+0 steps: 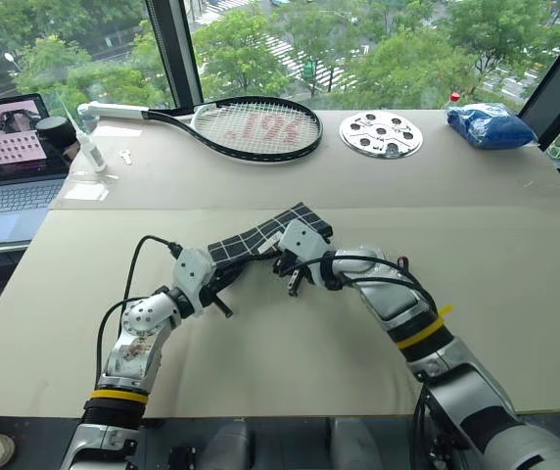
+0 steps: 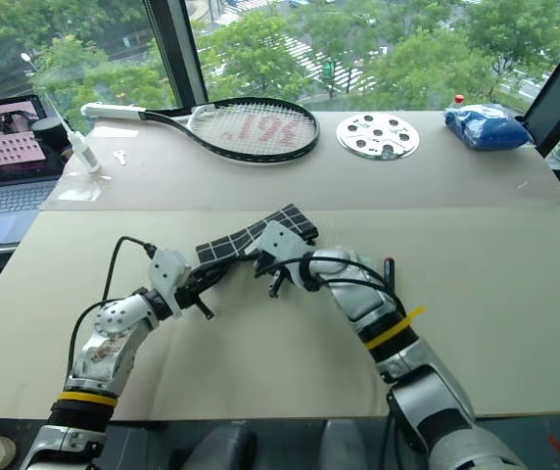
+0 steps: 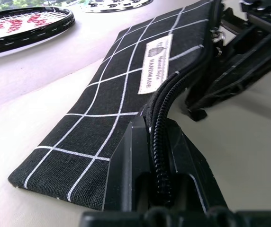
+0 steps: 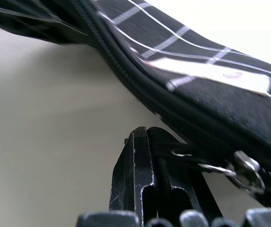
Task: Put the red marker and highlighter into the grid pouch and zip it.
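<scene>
The pouch (image 1: pixel 260 238) is black fabric crossed by thin white grid lines, with a small white label (image 3: pixel 154 63) printed in dark letters and a black zipper (image 3: pixel 161 142). The racket (image 1: pixel 251 127) has a black frame, white handle and pale strings marked in red. The round plate (image 1: pixel 381 133) is silver-white with dark holes. The bag (image 1: pixel 490 125) is blue. The table (image 1: pixel 290 343) is pale beige.

Head pair looks down from above; wrist cameras sit right against the work.

Both eye views face forward over the table (image 1: pixel 515 294) toward the window. Each wrist view looks along its own fingers, very near the grid pouch (image 3: pixel 121 90), which all four views share.
</scene>
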Available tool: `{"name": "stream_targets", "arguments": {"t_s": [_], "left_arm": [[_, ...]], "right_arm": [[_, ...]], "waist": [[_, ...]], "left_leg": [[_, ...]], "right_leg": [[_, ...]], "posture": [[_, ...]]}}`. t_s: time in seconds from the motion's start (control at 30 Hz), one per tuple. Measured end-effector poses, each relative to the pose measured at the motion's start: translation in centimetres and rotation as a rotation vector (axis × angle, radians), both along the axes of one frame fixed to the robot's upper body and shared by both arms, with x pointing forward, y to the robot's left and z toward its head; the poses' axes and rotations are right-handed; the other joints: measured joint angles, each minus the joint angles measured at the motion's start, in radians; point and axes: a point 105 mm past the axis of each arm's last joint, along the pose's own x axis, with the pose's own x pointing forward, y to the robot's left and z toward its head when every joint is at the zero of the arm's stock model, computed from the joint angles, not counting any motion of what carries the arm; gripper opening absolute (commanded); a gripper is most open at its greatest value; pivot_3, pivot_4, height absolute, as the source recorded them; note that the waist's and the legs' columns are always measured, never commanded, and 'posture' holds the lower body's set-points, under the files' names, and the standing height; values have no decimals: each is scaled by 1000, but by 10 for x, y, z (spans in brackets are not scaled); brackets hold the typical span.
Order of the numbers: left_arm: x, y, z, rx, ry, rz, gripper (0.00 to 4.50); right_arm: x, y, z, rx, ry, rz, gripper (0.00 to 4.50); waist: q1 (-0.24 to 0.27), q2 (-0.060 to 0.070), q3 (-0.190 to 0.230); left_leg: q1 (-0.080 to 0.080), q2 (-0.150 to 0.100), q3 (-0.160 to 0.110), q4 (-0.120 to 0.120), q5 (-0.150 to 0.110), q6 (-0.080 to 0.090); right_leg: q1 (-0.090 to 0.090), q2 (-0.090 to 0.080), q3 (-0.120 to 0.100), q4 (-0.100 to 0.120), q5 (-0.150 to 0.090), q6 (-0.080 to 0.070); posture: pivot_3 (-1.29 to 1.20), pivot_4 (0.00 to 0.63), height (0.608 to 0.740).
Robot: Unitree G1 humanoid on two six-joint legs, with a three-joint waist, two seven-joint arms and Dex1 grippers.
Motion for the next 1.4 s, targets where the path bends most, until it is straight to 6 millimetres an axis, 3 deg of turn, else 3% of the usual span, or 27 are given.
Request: {"name": "stream_targets", "arguments": {"t_s": [0.3, 0.6, 0.83, 0.9, 1.03, 1.13, 1.27, 1.4], "left_arm": [[2, 0, 0, -2, 4, -2, 0], [3, -1, 0, -4, 6, -6, 0], [2, -5, -1, -18, 7, -12, 0], [1, -5, 0, -23, 4, -11, 0], [-2, -6, 4, -58, -4, -11, 0], [-4, -6, 5, -76, -6, -12, 0], [-5, -6, 4, -80, 4, -16, 0], [-5, -12, 7, -104, 1, -39, 0]], "right_arm": [[-34, 34, -4, 20, 95, 189, 65], [-33, 49, -9, 50, 137, 182, 65], [-35, 32, -6, 77, 161, 192, 2254], [-32, 11, 5, 128, 172, 138, 2942], [-27, -56, 49, 299, 185, -18, 2942], [-34, -111, 78, 357, 115, -121, 2942], [-39, -172, 78, 332, 77, -338, 2942], [-42, -211, 70, 297, 58, -548, 2942]], "waist": [[-4, 0, 0], [-4, 0, 0], [0, 0, 0], [1, 0, 0], [8, 0, 0], [17, 0, 0], [20, 0, 0], [26, 0, 0]], "left_leg": [[0, 0, 0, 0, 0, 1], [0, 0, 0, 0, 0, 0], [0, 0, 0, 0, 0, 0], [-1, 0, 0, 0, 0, 1], [-3, 0, -1, 0, -3, 6], [-3, 0, 0, 0, -4, 7], [-3, 0, 1, 1, -4, 8], [-2, 0, 1, 1, -4, 8]], "right_leg": [[0, 0, 0, 1, 0, 0], [0, 0, 0, 1, 0, 0], [0, 0, 0, 0, 0, 0], [0, 0, 0, 0, 0, 0], [-1, 0, 0, 0, 0, 0], [-1, 0, -1, -1, 0, 0], [0, 0, 0, -1, 0, 0], [0, 0, 0, -1, 0, 0]], "posture": [[0, 150, 740], [0, 150, 740], [0, 150, 740], [0, 150, 740], [0, 150, 740], [0, 150, 740], [0, 150, 740], [0, 150, 740]]}}
